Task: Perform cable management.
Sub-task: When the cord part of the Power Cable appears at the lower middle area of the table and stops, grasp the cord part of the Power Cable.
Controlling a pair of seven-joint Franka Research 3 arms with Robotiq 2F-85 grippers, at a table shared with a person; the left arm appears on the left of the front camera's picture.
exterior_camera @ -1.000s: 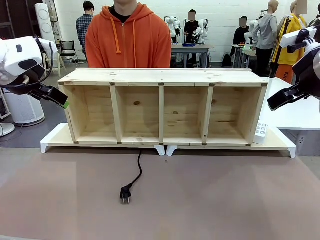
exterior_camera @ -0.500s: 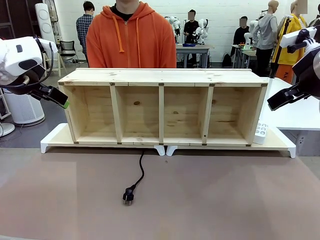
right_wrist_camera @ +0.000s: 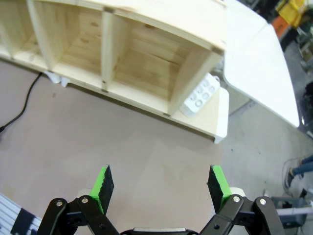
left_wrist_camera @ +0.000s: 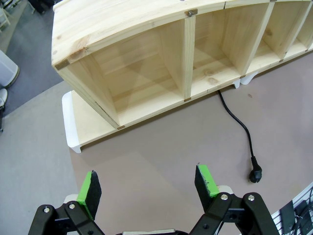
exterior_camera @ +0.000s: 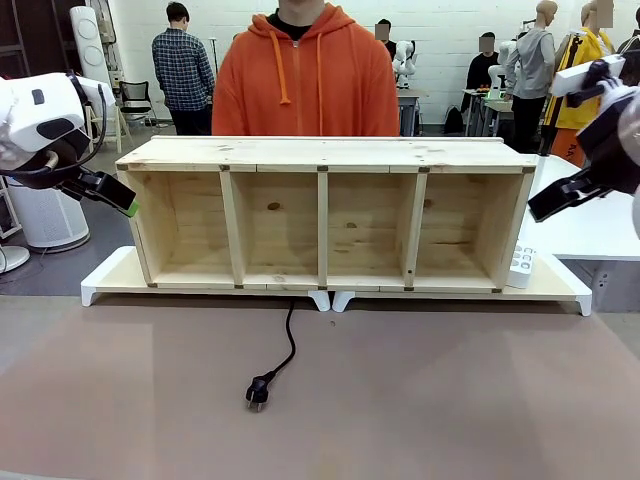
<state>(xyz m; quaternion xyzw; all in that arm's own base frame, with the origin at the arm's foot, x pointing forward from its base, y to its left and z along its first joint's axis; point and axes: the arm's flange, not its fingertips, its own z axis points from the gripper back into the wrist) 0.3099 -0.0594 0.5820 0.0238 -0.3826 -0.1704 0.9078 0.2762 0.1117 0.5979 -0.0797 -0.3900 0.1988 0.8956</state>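
Our left gripper (left_wrist_camera: 146, 185) and right gripper (right_wrist_camera: 161, 182) gape empty; we fear a shallow pinch may skid the cable (left_wrist_camera: 238, 121) plug (left_wrist_camera: 255, 174), ahead-right of the left one.

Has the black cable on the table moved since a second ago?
Yes, slightly rightward: the cable now leaves the shelf nearer its middle divider, and the plug followed.

surface: brown table (exterior_camera: 480, 400) | centre of frame: two white platforms (exterior_camera: 105, 280) end to end, wooden shelf (exterior_camera: 325, 152) on top | lower centre: cable (exterior_camera: 291, 345) lying loose, plug (exterior_camera: 258, 392) at its near end
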